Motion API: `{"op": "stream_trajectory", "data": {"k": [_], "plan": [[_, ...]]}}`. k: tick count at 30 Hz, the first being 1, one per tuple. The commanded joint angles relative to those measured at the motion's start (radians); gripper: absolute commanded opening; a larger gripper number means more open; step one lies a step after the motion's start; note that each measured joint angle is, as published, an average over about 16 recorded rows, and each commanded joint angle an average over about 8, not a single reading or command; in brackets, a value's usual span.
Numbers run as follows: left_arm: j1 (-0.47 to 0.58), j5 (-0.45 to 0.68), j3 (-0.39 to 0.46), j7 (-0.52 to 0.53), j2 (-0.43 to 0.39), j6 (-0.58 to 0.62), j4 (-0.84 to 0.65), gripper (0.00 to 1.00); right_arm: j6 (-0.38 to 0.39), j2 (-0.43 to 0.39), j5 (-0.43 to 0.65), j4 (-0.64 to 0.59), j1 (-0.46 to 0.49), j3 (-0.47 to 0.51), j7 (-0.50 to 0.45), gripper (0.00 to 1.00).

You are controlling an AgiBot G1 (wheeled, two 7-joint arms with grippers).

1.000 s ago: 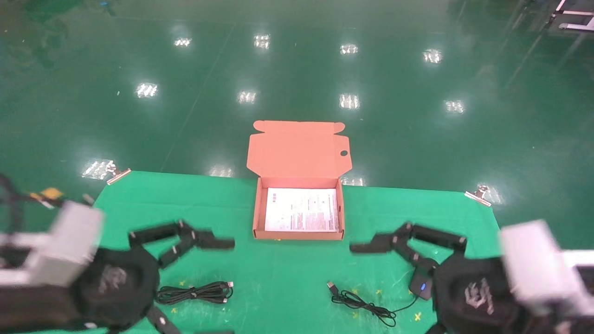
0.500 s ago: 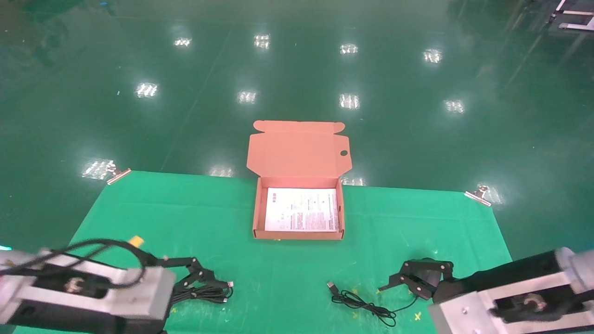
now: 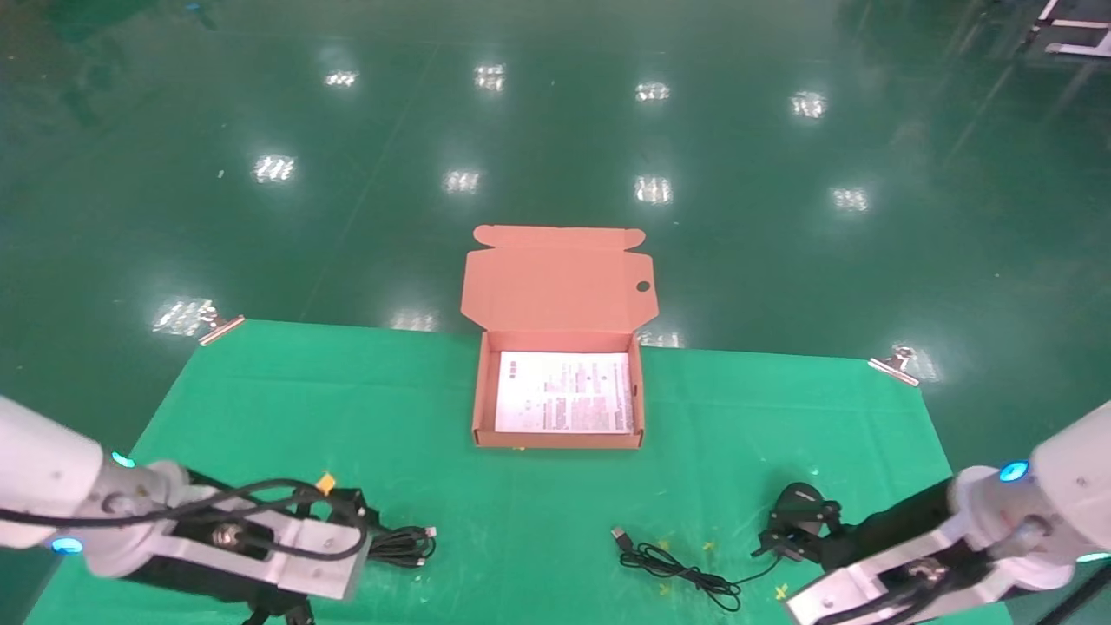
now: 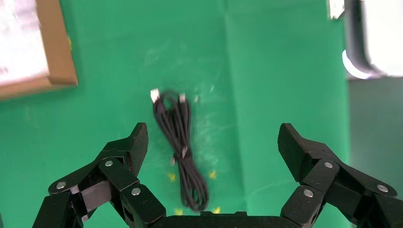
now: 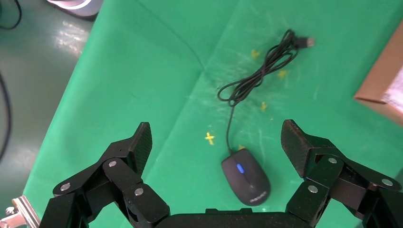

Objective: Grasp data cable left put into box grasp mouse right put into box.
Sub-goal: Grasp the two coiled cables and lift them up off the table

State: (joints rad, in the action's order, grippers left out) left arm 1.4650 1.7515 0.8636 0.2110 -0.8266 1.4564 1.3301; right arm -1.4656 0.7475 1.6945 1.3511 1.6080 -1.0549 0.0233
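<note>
The orange-brown box (image 3: pixel 476 408) sits open at the middle of the green cloth, lid flipped back and a white printed sheet (image 3: pixel 564 392) inside. The data cable (image 4: pixel 178 147), a black bundled coil, lies flat near the front left; only part of the coil, with its plugs, shows in the head view. My left gripper (image 4: pixel 214 140) hovers open above it, fingers on either side, not touching. The black mouse (image 5: pixel 245 176) with a blue-lit wheel lies at the front right, with its thin cord (image 3: pixel 681 571) trailing left. My right gripper (image 5: pixel 216 137) hangs open above it and partly hides it in the head view.
Metal clips (image 3: pixel 221 328) (image 3: pixel 894 365) pin the cloth's far corners. Small yellow crosses (image 5: pixel 209 138) mark the cloth near both items. Bare cloth (image 3: pixel 347 417) lies between each gripper and the box. Glossy green floor lies beyond the table.
Both arms have swung down from a raised pose near the box to low over the front edge, the left over the cable and the right over the mouse. Both grippers stay open.
</note>
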Motion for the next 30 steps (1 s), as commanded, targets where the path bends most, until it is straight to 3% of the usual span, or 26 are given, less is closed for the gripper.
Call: {"op": "stream_trajectory", "data": {"k": [1,15,30], "plan": [[-0.006,0.049,0.016,0.004,-0.013,-0.023,0.002,1.0,0.02,0.007,0.027,0.0,-0.012,-0.012,-0.013,1.0],[-0.059,0.255,0.061,0.123,-0.077,-0.149,-0.033,1.0,0.21,0.04,0.176,-0.018,-0.121,-0.034,-0.142,1.0],[-0.099,0.254,0.047,0.216,-0.148,-0.221,-0.259,1.0,0.338,0.106,0.21,-0.105,-0.182,-0.023,-0.235,1.0]]}}
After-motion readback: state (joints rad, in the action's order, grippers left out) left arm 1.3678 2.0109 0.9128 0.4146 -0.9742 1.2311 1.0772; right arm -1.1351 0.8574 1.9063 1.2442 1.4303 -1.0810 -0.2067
